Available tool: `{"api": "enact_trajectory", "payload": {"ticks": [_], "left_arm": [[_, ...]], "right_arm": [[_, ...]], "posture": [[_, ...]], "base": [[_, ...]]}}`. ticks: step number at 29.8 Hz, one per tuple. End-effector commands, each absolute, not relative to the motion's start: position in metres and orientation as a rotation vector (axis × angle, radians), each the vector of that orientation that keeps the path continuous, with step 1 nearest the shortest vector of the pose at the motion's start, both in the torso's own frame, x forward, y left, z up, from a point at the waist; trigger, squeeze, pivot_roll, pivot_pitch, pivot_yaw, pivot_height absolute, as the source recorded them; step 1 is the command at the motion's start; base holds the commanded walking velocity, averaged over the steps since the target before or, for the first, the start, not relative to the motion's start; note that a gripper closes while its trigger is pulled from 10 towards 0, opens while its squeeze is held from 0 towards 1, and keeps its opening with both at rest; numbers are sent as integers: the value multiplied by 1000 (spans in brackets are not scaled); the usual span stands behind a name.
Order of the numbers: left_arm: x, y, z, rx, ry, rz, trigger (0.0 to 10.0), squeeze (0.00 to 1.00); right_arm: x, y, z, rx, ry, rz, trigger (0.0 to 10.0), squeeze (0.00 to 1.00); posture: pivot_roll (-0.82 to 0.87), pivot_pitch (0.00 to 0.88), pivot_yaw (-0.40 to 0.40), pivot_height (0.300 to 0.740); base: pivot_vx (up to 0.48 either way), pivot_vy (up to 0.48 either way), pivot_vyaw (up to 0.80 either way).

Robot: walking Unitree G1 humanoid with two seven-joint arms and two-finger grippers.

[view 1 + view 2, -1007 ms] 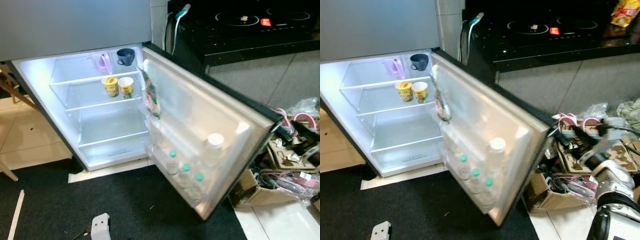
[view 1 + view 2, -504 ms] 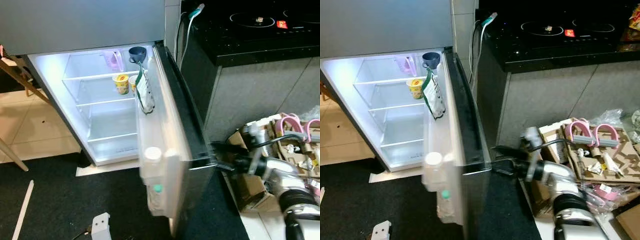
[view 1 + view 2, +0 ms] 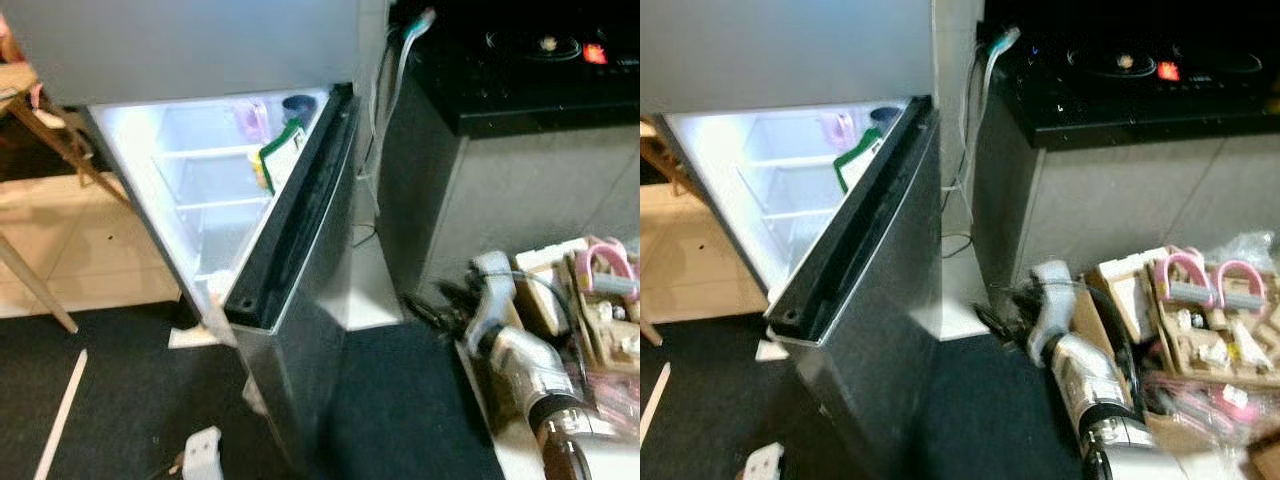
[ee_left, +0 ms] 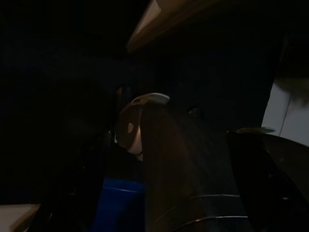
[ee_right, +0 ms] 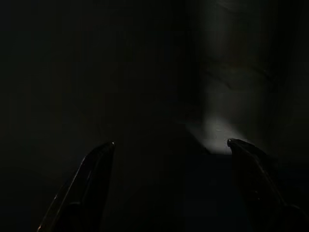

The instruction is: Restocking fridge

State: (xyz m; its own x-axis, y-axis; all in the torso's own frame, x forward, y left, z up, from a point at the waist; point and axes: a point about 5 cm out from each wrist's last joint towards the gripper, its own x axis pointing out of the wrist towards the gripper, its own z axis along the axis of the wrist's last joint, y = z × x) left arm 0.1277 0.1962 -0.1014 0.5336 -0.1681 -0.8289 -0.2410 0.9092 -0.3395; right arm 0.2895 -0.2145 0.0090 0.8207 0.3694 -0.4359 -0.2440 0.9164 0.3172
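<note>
Fridge door (image 3: 300, 300) further shut now

A home kitchen: a lit fridge (image 3: 790, 190) stands beside a black cooktop (image 3: 1140, 75) on tiled floor (image 3: 90, 250).

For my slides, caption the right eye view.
Fridge door partly open, lit shelves visible; right gripper, open, low beside it.

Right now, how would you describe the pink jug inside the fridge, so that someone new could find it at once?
Start at the fridge, whose lower door stands partly open on a lit interior. On the top shelf at the back stands the pink jug. The dark blue cup beside it is shorter and opaque; the jug is pale, translucent pink.
</note>
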Motion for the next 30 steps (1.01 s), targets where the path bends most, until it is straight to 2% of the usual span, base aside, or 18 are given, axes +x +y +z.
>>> {"api": "enact_trajectory", "payload": {"ticks": [1, 2, 4, 5, 8, 9, 11, 12, 13, 15, 17, 19, 30], "left_arm": [[124, 197, -103, -441, 1032, 58, 10000, 0], [124, 197, -103, -434, 1033, 63, 10000, 0], [124, 198, -103, -429, 1035, 66, 10000, 0], [124, 200, -103, -413, 1038, 77, 10000, 0], [124, 201, -103, -409, 1038, 80, 10000, 0], [124, 202, -103, -404, 1039, 84, 10000, 0], [124, 202, -103, -404, 1039, 84, 10000, 0], [123, 203, -103, -395, 1043, 86, 10000, 0], [123, 203, -103, -395, 1043, 86, 10000, 0], [122, 205, -103, -374, 1049, 94, 10000, 0], [122, 205, -103, -374, 1049, 94, 10000, 0], [124, 209, -102, -359, 1045, 118, 10000, 0], [132, 214, -99, -312, 1024, 158, 10000, 0]], "right_arm": [[276, -221, -6, 255, 591, 245, 10000, 0], [260, -227, -19, 240, 662, 190, 10000, 0], [250, -231, -28, 226, 709, 149, 10000, 0], [222, -237, -49, 129, 846, 103, 10000, 0], [210, -238, -56, 68, 903, 106, 10000, 0], [196, -239, -65, 19, 963, 114, 10000, 0], [196, -239, -65, 19, 963, 114, 10000, 0], [181, -241, -72, -9, 1016, 116, 10000, 0], [181, -241, -72, -9, 1016, 116, 10000, 0], [142, -247, -88, -54, 1146, 80, 10000, 0], [142, -247, -88, -54, 1146, 80, 10000, 0], [123, -251, -94, -76, 1211, 38, 10000, 0], [132, -257, -90, -150, 1197, 33, 10000, 0]], "posture": [[-20, 0, 9, 740], [-22, 0, 11, 740], [-22, 0, 11, 740], [-18, 0, 13, 740], [-16, 0, 14, 740], [-17, 0, 16, 740], [-17, 0, 16, 740], [-21, 0, 18, 740], [-21, 0, 18, 740], [-20, 0, 22, 740], [-20, 0, 22, 740], [-22, 0, 15, 740], [-13, 0, 7, 740]], "base": [[0, 0, 0], [0, 0, 606], [0, 0, 606], [0, 0, 719], [0, 0, 719], [0, 0, 719], [0, 0, 719], [0, 0, 719], [0, 0, 719], [0, 0, 719], [0, 0, 719], [0, 0, 719], [0, 0, 719]]}}
